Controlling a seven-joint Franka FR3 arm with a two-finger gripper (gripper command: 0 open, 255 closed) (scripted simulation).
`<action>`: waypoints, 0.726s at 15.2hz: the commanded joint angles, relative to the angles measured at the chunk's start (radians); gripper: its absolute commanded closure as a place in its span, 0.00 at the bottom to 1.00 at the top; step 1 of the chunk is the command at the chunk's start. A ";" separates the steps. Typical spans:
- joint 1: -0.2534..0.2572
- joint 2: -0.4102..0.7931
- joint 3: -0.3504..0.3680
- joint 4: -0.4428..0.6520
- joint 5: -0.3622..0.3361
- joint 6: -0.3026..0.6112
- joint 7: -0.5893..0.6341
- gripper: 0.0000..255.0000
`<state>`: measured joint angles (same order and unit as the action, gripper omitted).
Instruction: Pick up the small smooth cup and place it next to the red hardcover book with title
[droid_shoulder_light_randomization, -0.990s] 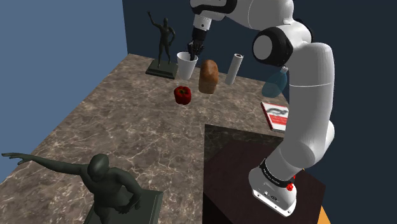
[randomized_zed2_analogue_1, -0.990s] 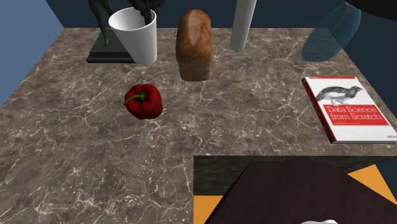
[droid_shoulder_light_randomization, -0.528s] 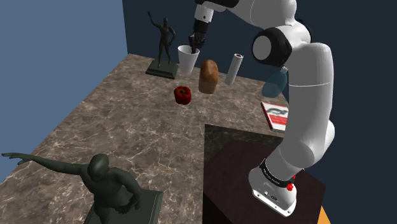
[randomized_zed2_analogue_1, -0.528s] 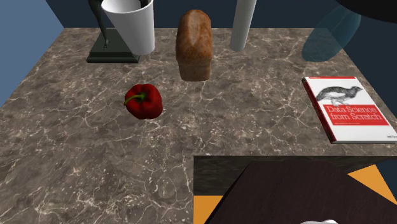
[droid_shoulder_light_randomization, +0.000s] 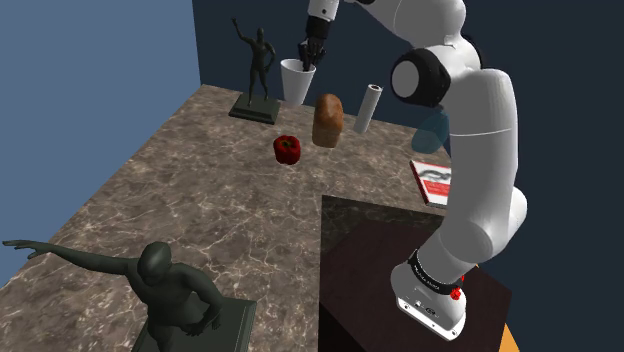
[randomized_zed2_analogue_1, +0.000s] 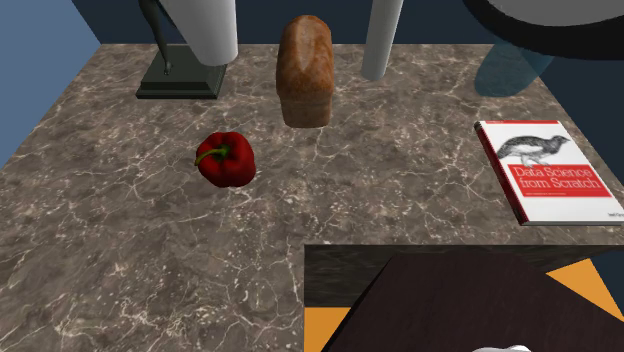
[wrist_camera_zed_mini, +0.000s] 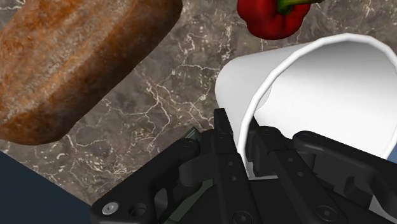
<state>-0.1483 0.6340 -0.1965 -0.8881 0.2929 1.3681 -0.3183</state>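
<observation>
Gripper (droid_shoulder_light_randomization: 307, 58) pinches the cup's (droid_shoulder_light_randomization: 296, 82) rim, one finger inside, holding it clear above the surface's (randomized_zed2_analogue_1: 400, 190) far edge beside the statue (droid_shoulder_light_randomization: 257, 62). In the second exterior view the book (randomized_zed2_analogue_1: 555, 170) lies at the cup's 4 o'clock, with bare surface at the book's 9 o'clock.

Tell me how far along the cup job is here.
Done: the grasp. The gripper clasps the white cup by its rim. In hand: the cup is held above the marble table. Left: carry it over and set it beside the red book.
</observation>
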 joint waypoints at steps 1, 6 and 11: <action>-0.010 0.024 0.003 0.071 0.004 -0.046 0.009 1.00; -0.014 -0.068 -0.012 -0.042 -0.008 -0.031 -0.026 1.00; -0.025 -0.272 -0.049 -0.359 -0.049 0.066 -0.119 1.00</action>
<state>-0.1684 0.3926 -0.2388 -1.2050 0.2509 1.4258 -0.4209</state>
